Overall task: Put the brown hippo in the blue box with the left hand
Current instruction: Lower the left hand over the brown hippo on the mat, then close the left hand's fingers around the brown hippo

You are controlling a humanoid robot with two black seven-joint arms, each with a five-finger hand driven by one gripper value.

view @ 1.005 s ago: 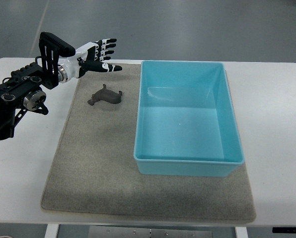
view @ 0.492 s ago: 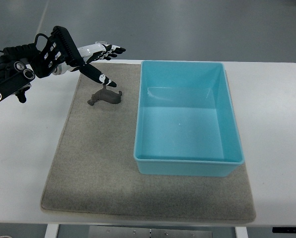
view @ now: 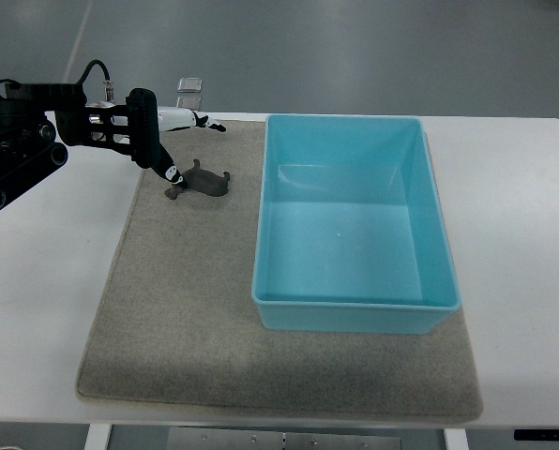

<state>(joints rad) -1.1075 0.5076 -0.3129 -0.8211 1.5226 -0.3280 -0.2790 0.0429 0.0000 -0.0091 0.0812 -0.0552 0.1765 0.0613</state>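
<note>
The brown hippo [view: 203, 181] lies on the grey mat [view: 186, 300], left of the blue box [view: 355, 220]. My left hand [view: 181, 141] comes in from the left edge and hangs over the hippo's left end. Its thumb tip [view: 172, 173] points down and reaches the hippo's left side, while the other fingers [view: 204, 121] stretch out behind the toy. The hand is spread and holds nothing. The blue box is open on top and has nothing inside. My right hand is out of view.
The mat lies on a white table [view: 45, 281]. A small clear object [view: 189, 85] sits at the table's far edge, behind my hand. Grey floor lies beyond the table.
My left arm has swung back and to the left while the hand rotated and dropped; the thumb tip moved from above the hippo down to its left end. The hippo has not moved.
</note>
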